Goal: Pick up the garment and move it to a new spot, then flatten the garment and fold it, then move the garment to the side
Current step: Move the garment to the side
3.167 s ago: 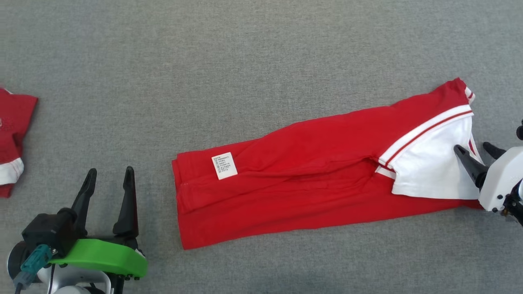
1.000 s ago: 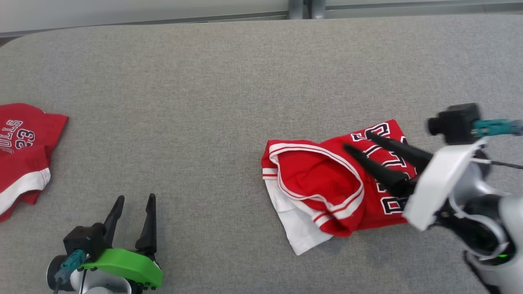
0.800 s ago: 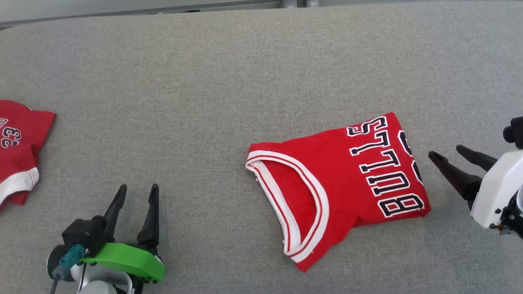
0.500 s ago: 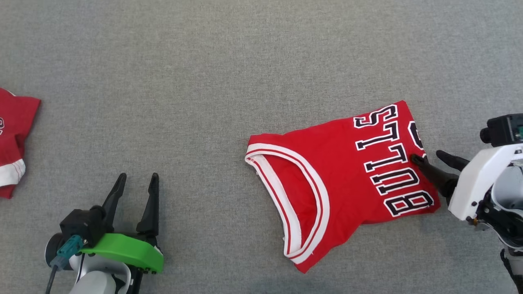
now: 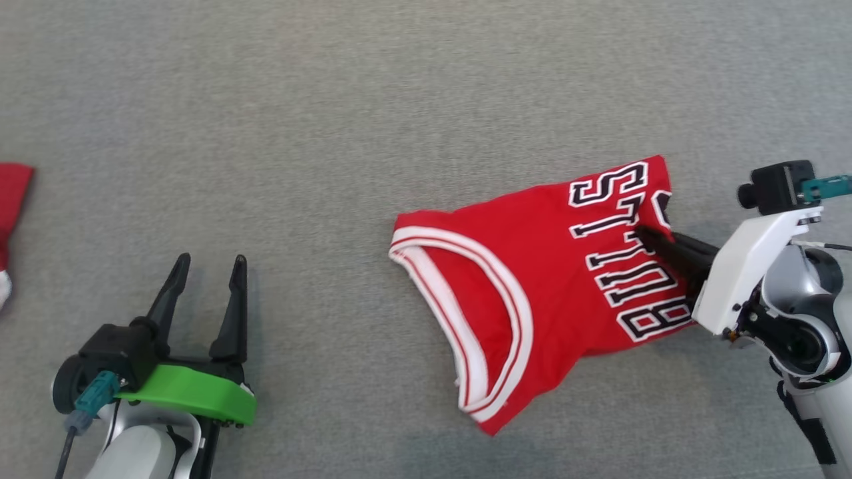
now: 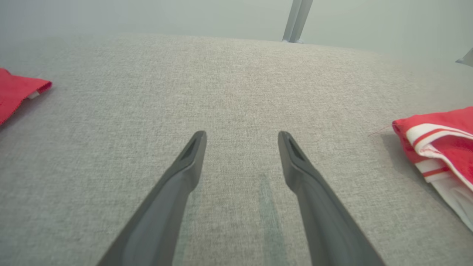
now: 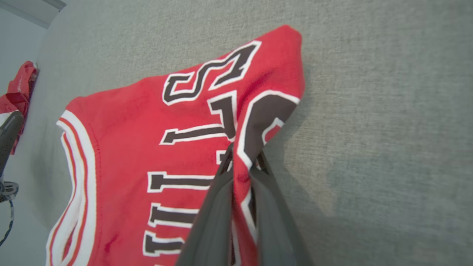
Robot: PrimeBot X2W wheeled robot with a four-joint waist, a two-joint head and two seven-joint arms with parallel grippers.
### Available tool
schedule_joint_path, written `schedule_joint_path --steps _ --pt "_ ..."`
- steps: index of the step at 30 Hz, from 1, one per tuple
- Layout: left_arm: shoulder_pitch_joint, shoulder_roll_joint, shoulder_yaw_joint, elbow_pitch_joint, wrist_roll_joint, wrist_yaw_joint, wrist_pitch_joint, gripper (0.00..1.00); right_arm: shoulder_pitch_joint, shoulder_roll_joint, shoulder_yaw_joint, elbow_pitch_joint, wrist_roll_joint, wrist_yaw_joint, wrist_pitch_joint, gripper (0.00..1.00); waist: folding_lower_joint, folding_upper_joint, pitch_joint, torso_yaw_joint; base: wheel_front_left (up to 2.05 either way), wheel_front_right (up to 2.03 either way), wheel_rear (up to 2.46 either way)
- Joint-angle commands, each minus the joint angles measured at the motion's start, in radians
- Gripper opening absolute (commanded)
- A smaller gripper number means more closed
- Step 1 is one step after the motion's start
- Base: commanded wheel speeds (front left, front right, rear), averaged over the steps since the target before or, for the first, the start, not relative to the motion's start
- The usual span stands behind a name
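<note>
The garment (image 5: 546, 286) is a red jersey folded into a compact shape, with black-and-white lettering and a white-trimmed opening toward the left. It lies right of centre on the grey table. My right gripper (image 5: 644, 234) comes in from the right and is shut on the garment's right edge. The right wrist view shows the cloth (image 7: 129, 129) pinched between the two dark fingers (image 7: 218, 199) and slightly raised there. My left gripper (image 5: 208, 263) stands open at the lower left, well clear of the garment (image 6: 443, 144), with nothing between its fingers (image 6: 192, 159).
A second red garment (image 5: 10, 193) lies at the table's far left edge (image 6: 18, 88). The grey cloth table (image 5: 333, 133) spreads wide between the two garments. Beyond its far edge stand a pale wall and a metal post (image 6: 295, 20).
The right gripper has moved left onto the garment's right edge and shut on it, lifting that edge a little. The left gripper stays open. The head camera has shifted.
</note>
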Motion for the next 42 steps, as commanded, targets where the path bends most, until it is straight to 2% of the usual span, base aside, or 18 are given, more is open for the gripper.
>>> schedule_joint_path --steps 1,7,14,23,30,35,36,37,38,42 --pt "0.003 0.013 0.006 -0.011 0.013 0.005 -0.006 1.0 -0.005 -0.013 -0.01 0.007 0.002 0.0 -0.021 0.0 0.0 0.0065 -0.008 -0.073 0.0 0.0 0.0" --pt "-0.037 0.049 0.011 -0.1 0.047 0.019 0.004 1.0 -0.042 -0.076 -0.054 0.069 -0.089 0.0 -0.162 0.0 0.0 0.0065 0.031 -0.151 0.0 0.0 0.0" --pt "-0.11 0.073 0.01 -0.187 0.086 0.028 0.029 1.0 -0.25 -0.132 -0.059 0.192 -0.23 0.0 -0.279 0.0 0.0 0.0065 0.131 -0.162 0.0 0.0 0.0" --pt "-0.171 0.09 -0.009 -0.254 0.125 0.027 0.05 1.0 -0.483 -0.23 -0.133 0.374 -0.341 0.0 -0.27 0.0 0.0 0.0065 0.249 -0.149 0.0 0.0 0.0" --pt "-0.166 0.096 -0.009 -0.259 0.129 0.033 0.045 1.0 -0.508 -0.346 -0.203 0.497 -0.418 0.0 -0.26 0.0 0.0 0.0065 0.269 -0.119 0.0 0.0 0.0" --pt "-0.154 0.101 -0.006 -0.26 0.127 0.036 0.044 1.0 -0.525 -0.365 -0.246 0.533 -0.499 0.0 -0.294 0.0 0.0 0.0065 0.276 -0.106 0.0 0.0 0.0" --pt "-0.155 0.099 -0.005 -0.261 0.127 0.038 0.042 1.0 -0.531 -0.359 -0.257 0.541 -0.522 0.0 -0.31 0.17 0.0 0.0065 0.276 -0.104 0.0 0.0 0.0" --pt "-0.156 0.096 -0.005 -0.261 0.126 0.041 0.041 1.0 -0.535 -0.348 -0.265 0.55 -0.545 0.0 -0.324 0.48 0.0 0.0065 0.276 -0.103 0.0 0.0 0.0" --pt "-0.156 0.094 -0.004 -0.26 0.126 0.042 0.04 1.0 -0.539 -0.333 -0.279 0.564 -0.565 0.0 -0.333 1.0 0.0 0.0065 0.273 -0.103 0.0 0.0 0.0" --pt "-0.142 0.086 -0.008 -0.246 0.121 0.047 0.034 1.0 -0.548 -0.305 -0.322 0.587 -0.686 -0.001 -0.411 1.0 0.0 0.0065 0.239 -0.11 0.0 0.0 0.0"
